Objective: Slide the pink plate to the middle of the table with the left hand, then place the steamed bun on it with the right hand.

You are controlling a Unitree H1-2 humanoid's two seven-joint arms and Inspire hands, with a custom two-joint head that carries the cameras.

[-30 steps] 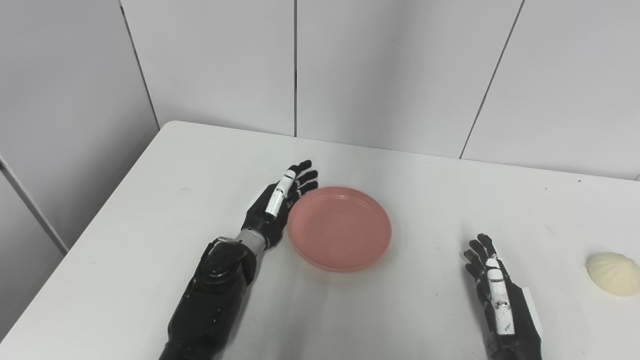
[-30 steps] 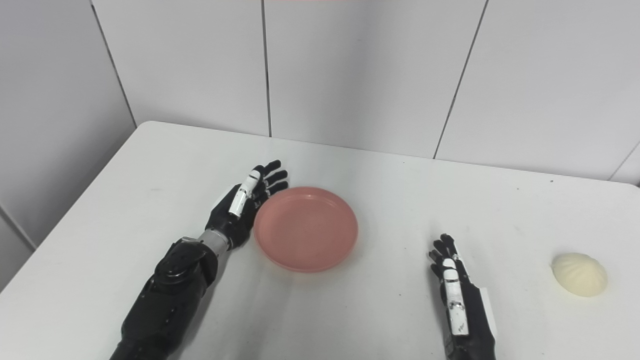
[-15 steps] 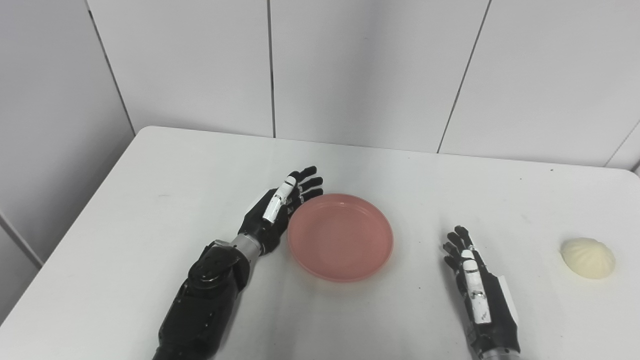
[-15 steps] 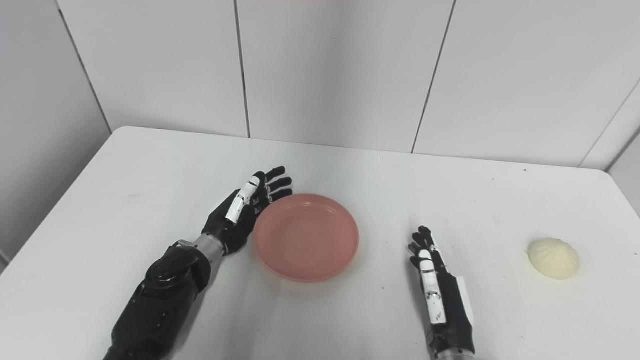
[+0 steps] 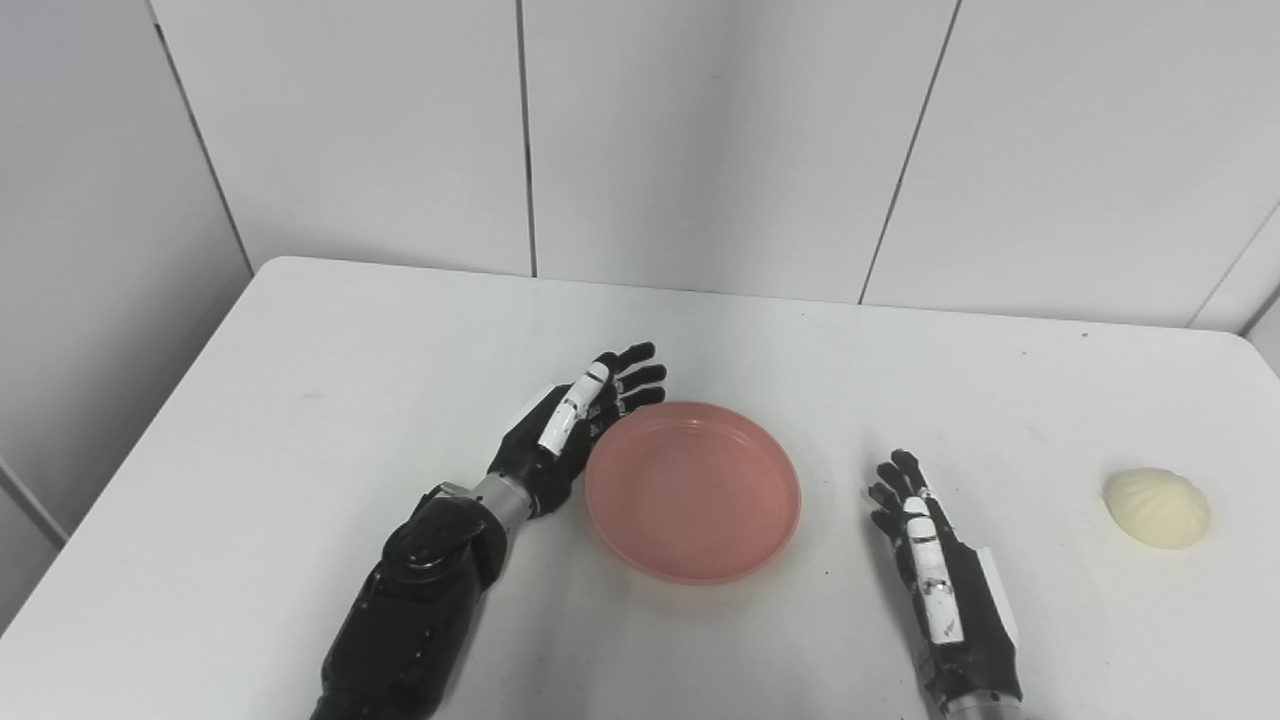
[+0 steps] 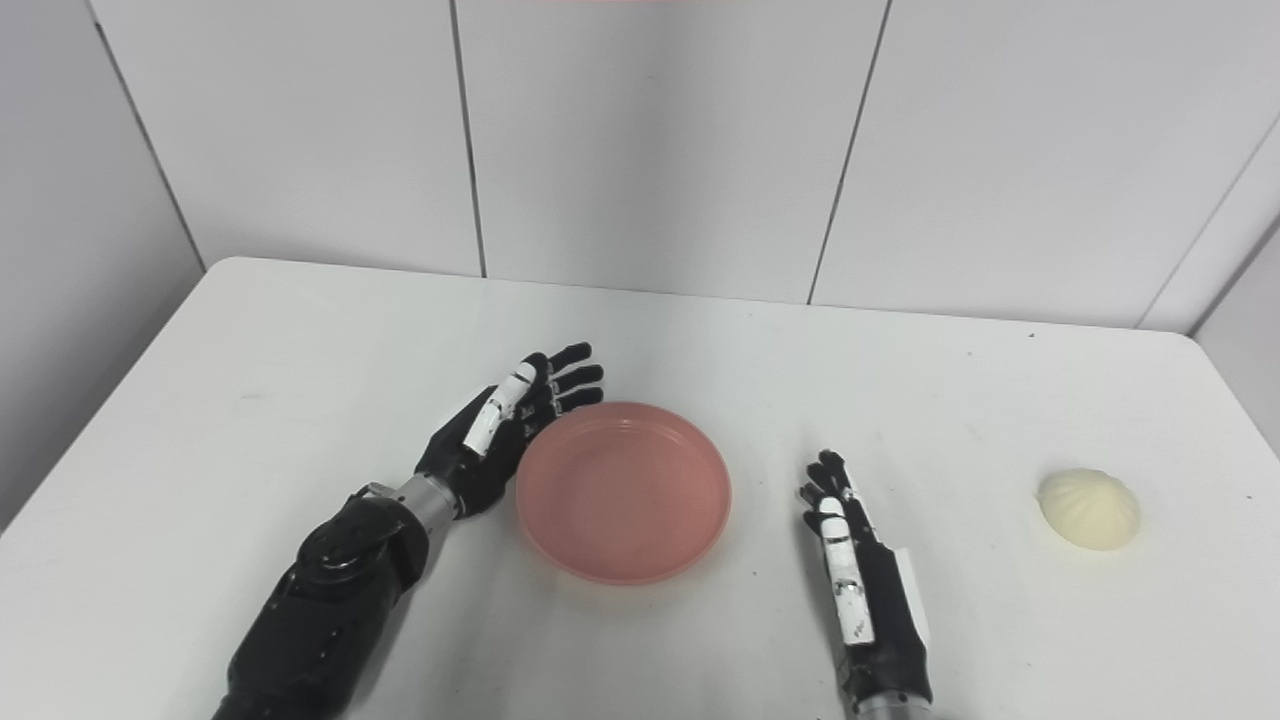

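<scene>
The left hand is lying flat-edged against the left rim of the pink plate, fingers stretched out and apart, holding nothing; that side-on pose suits a push, since the palm edge can shove the rim sideways without any grasp. Whether the palm is actually touching the rim or sitting just beside it is hard to tell from these angles, though no gap is showing. The plate is lying empty just to the right of that hand and roughly at the middle of the table, so the slide is looking close to done, as a judgement. On the far side of the plate, the right hand is resting low over the table with its fingers extended and slightly spread, empty, pointing away from the robot. It is waiting near the plate's right rim but apart from it. The steamed bun is sitting well to the right of the right hand, untouched, so that hand is probably needing to swing outward to collect it next.
</scene>
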